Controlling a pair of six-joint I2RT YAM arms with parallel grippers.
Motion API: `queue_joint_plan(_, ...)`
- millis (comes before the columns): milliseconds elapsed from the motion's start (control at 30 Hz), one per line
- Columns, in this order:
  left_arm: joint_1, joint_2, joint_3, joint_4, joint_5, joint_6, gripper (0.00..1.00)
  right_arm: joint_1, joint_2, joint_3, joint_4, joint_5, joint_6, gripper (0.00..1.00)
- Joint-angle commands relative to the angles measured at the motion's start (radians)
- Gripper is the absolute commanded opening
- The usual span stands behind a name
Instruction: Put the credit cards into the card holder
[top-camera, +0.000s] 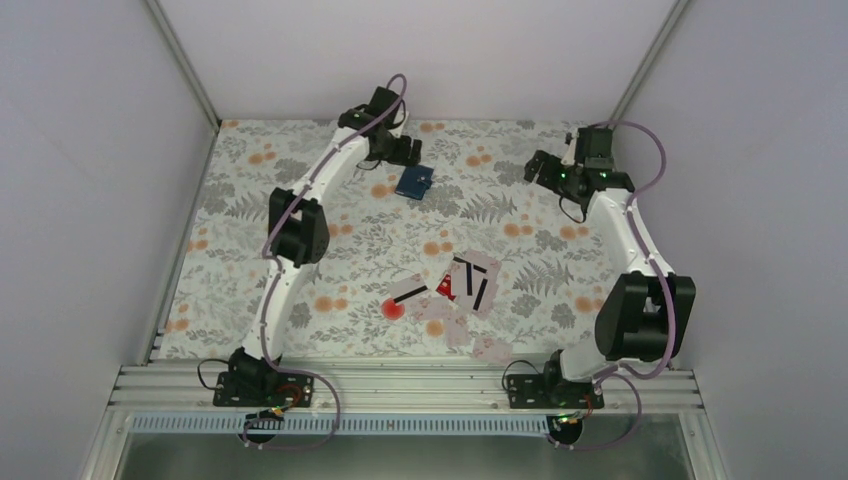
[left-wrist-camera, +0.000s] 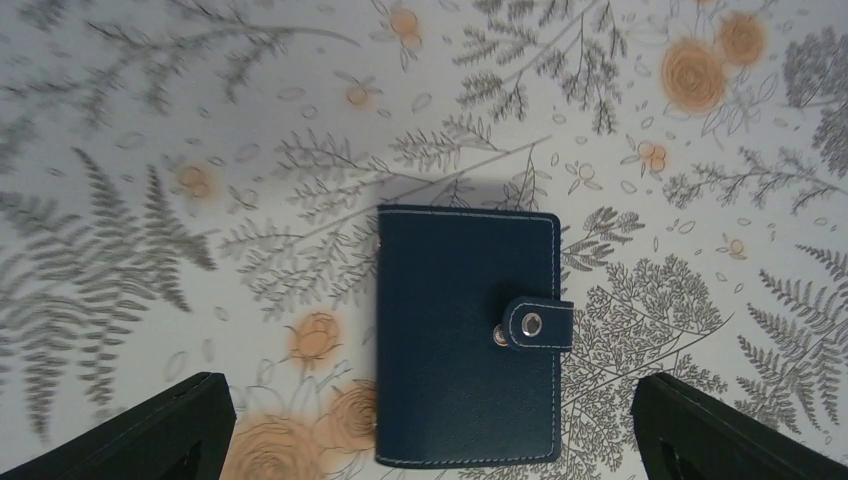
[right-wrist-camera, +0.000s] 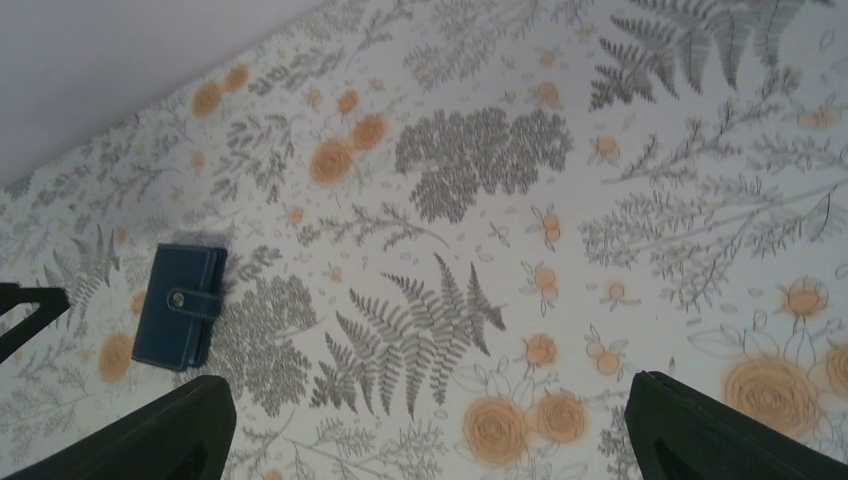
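Note:
The card holder (top-camera: 414, 181) is a dark navy booklet lying closed on the flowered cloth at the back, its snap tab (left-wrist-camera: 535, 322) unfastened. In the left wrist view the card holder (left-wrist-camera: 465, 350) lies straight below my left gripper (left-wrist-camera: 428, 400), which hovers open with a finger well clear on each side. My left gripper (top-camera: 396, 150) hangs just behind the holder. The credit cards (top-camera: 472, 280) lie overlapped mid-table, whitish with black stripes and one red card (top-camera: 447, 288). My right gripper (top-camera: 548, 170) hangs open over bare cloth at the back right, empty (right-wrist-camera: 430, 400), with the card holder (right-wrist-camera: 183, 305) to its left.
Two more pale cards (top-camera: 455, 330) (top-camera: 493, 348) lie nearer the front edge, and a red round spot (top-camera: 393, 308) sits by the striped cards. Grey walls close in the back and both sides. A metal rail (top-camera: 400, 385) carries the arm bases.

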Motion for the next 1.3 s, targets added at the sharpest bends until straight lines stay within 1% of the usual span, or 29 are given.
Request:
queue_joint_plan(0,-0.025,0.068,0.056,-0.035,0.032,-0.019,1.0,-0.003,-0.041,-0.053,-0.022,-0.024,0.006,0.99)
queue_joint_plan(233,-0.058,0.144,0.085,-0.029,0.03,-0.024,1.0,-0.002,-0.079,-0.103,-0.04,-0.017,0.01,0.99)
queue_joint_plan(433,-0.07,0.173,0.084,-0.023,0.029,-0.014,1.0,-0.003,-0.081,-0.122,-0.052,-0.003,0.01,0.99)
queue_joint_plan(533,-0.075,0.184,0.086,-0.031,-0.007,-0.013,1.0,-0.002,-0.08,-0.125,-0.051,-0.002,0.016,0.99)
queue_joint_plan(700,-0.077,0.2,0.084,-0.034,-0.054,-0.005,1.0,-0.002,-0.045,-0.112,-0.047,-0.014,0.021,0.99)
queue_joint_plan(933,-0.083,0.237,0.091,-0.022,0.001,-0.009,1.0,-0.002,-0.008,-0.066,-0.06,-0.021,0.026,0.99)
queue_joint_plan(1067,-0.087,0.255,0.092,-0.035,-0.025,-0.016,1.0,-0.002,0.006,-0.061,-0.067,-0.021,0.024,0.99)
queue_joint_plan(1133,-0.086,0.263,0.093,-0.045,-0.052,-0.016,0.98,-0.003,0.008,-0.062,-0.069,-0.023,0.026,0.99)
queue_joint_plan(1267,-0.086,0.256,0.089,-0.061,-0.086,-0.021,0.9,-0.002,0.0,-0.066,-0.073,-0.027,0.029,0.99)
